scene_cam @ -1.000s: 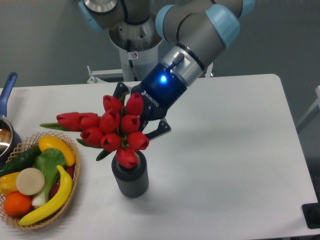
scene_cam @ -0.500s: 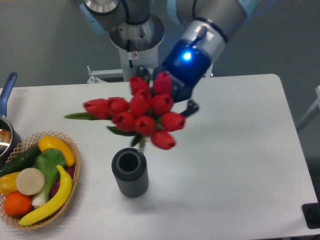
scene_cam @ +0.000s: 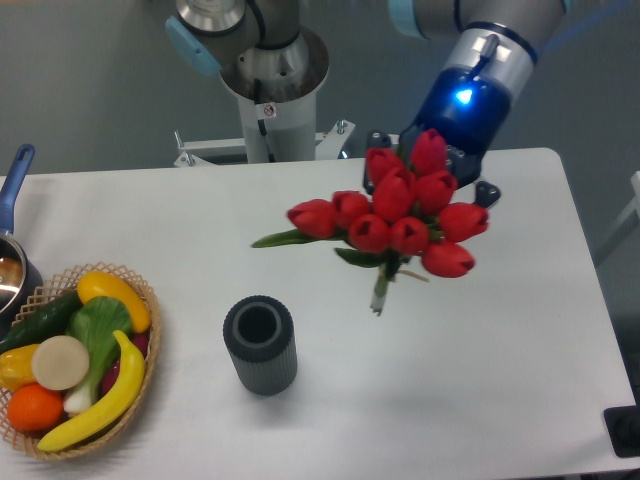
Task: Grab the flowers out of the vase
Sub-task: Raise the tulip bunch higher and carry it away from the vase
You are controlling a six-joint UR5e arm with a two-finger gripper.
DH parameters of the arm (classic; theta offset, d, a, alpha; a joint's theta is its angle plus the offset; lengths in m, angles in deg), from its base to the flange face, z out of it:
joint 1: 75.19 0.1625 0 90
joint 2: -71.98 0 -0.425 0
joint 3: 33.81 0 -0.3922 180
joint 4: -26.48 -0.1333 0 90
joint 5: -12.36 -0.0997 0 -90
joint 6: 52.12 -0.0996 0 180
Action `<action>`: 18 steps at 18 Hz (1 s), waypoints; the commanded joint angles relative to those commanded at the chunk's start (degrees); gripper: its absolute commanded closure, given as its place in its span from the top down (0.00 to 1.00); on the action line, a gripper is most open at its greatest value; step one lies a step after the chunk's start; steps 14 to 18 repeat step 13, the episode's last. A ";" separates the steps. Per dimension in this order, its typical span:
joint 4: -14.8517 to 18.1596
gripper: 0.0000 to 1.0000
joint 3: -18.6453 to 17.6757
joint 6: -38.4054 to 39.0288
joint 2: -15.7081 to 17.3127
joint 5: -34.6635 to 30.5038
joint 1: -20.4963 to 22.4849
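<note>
Here the gripper point(scene_cam: 428, 188), right of centre in the upper frame, pinches the flowers point(scene_cam: 400, 215), whose red buds hide most of its fingers and whose stems hang free above the table point(scene_cam: 500, 380). Half a second earlier the bunch hung just above the vase point(scene_cam: 260, 344); it now sits well to the right. The vase stands hollow at lower centre. The wicker basket point(scene_cam: 140, 375), lower left, holds fruit and vegetables point(scene_cam: 75, 355).

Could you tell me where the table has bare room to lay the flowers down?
Bare tabletop right of the vase, running to the right edge beneath the flowers held in the tool. The left edge is crowded by the basket.
</note>
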 joint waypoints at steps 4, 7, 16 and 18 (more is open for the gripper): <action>0.00 0.44 -0.09 -1.67 -0.79 0.00 0.27; -0.09 0.44 -0.62 -3.26 -1.32 0.00 0.27; -0.17 0.44 -1.14 -3.52 -1.58 0.00 0.88; -0.17 0.44 -1.14 -3.52 -1.58 0.00 0.88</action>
